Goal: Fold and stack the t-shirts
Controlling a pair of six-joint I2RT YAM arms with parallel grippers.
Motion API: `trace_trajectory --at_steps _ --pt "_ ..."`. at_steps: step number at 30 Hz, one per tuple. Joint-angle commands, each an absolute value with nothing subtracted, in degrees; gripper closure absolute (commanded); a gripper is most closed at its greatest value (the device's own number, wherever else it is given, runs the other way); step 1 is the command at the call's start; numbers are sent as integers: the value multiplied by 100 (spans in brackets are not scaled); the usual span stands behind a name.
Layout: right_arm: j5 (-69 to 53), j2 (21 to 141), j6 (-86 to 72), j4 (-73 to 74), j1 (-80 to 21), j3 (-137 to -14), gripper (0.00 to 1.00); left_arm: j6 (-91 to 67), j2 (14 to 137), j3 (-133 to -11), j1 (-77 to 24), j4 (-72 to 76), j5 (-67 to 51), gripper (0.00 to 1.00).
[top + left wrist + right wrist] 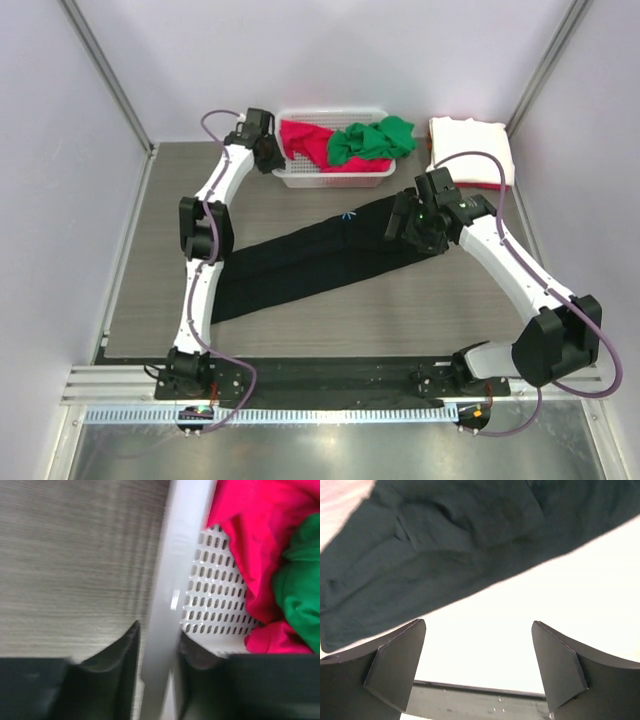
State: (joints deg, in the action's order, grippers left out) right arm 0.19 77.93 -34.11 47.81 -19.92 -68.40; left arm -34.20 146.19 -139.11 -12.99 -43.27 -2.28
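Left claw [159, 634] is reaching to the far side of the tabletop [400, 310] and is straddling the left end wall of the white lattice basket [165, 555]. One finger [122, 655] is sitting outside the wall, the other inside, both tight up against the plastic. Whether they are truly pinching it or only bracketing it cannot be told; the wrist view is blurring.

Right claw [478, 650] is hanging spread wide, nothing between its fingers [395, 665]. It is hovering above the right end of the black t-shirt [300, 260]. In its own view the dark cloth is filling the upper part, creased and bunched.

Black t-shirt is lying stretched in a long diagonal band across the middle of the tabletop, low at the left and rising toward the right, where the right arm is covering its end.

Red t-shirt [305, 140] and green t-shirt [372, 140] are lying crumpled inside the basket, green to the right and partly over the red.

White t-shirt [470, 145] is sitting folded at the far right corner, just beside the basket, with a sliver of red showing under its near edge.
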Motion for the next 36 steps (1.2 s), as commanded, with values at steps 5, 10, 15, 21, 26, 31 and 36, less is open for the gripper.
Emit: trace_trajectory --at_steps 5,10,15,21,26,31,36 --pt "88 7664 -3252 5045 -2004 -6627 7 -2822 14283 -13896 -1143 -4332 770 98" --pt "79 7805 -3234 4966 -2004 -6574 7 -2374 13975 -13361 -530 -4780 1633 100" --pt "-167 7700 -3199 4966 -2004 -6469 7 -2381 13878 -13245 701 -5167 1924 99" --pt "-316 7611 -3173 4931 -2013 -6126 7 -3049 13755 -13647 2266 -5493 1328 38" --pt "-334 7848 -3208 4694 -2004 -6073 7 -3102 13265 -13598 2470 -5572 872 14" --pt "-273 8349 -3374 4518 -2004 -6336 7 -3129 12587 -13017 2251 -5685 597 7" --pt "-220 8578 -3568 4324 -2004 -6477 7 -2849 11884 -12956 1934 -6257 869 7"
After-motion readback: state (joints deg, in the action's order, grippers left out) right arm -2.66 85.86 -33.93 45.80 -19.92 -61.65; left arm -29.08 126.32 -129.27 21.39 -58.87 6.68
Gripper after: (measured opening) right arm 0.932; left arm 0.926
